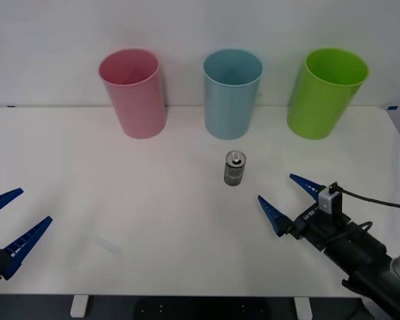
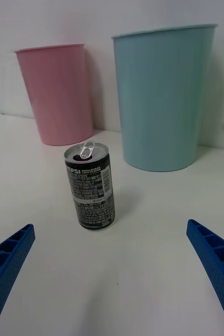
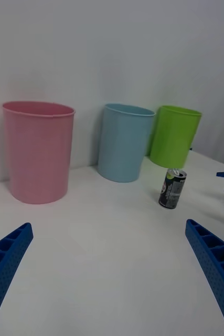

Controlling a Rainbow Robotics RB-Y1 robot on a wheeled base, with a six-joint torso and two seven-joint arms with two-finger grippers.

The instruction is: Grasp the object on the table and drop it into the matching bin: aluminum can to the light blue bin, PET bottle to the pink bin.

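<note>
Aluminum can (image 1: pixel 234 168) stands upright on the white desk (image 1: pixel 120 200), near the middle, just in front of the light blue bin (image 1: pixel 232 93) and apart from it. Silver top with pull tab faces up; dark label with small print reads clearly in the right wrist view (image 2: pixel 91 186). Nothing touches the can.

Three bins in a row along the far edge of the desk: pink bin (image 1: pixel 133 93) on the left, light blue bin in the middle, lime green bin (image 1: pixel 325 92) on the right. All upright, rims open, spaced apart.

Right tool (image 1: pixel 285 193) hovers low over the desk, to the right of the can and nearer the robot, blue fingers (image 1: pixel 272 213) spread wide apart, holding nothing. It points toward the can with the can between the finger lines but well ahead of the tips. Black arm and a cable trail back to the lower right corner.

Left tool (image 1: pixel 10 220) sits at the left edge of the desk, fingers apart, empty, well away from the can.
</note>
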